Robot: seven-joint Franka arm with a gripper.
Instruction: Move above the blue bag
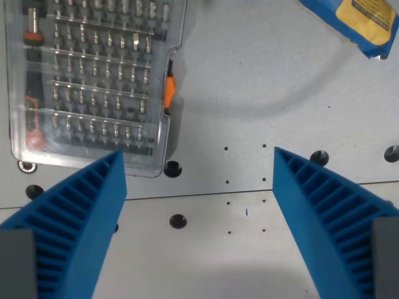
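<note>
Overhead, hand [198,163] wide and empty above bare table [249,87], blue bag [358,22] far upper right.

Light: even, bright | shadows: soft arc on table [262,81] | glare: clear case [93,81] lid | focus: sharp

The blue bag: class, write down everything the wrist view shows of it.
The blue bag lies at the wrist view's top right corner, cut off by the frame, so only part shows. It looks like glossy, crinkled packaging, blue with a yellow panel bearing print too small to read. It lies flat, slanted, on the grey table. Nothing else touches it; the open gripper is well short of it.
</note>
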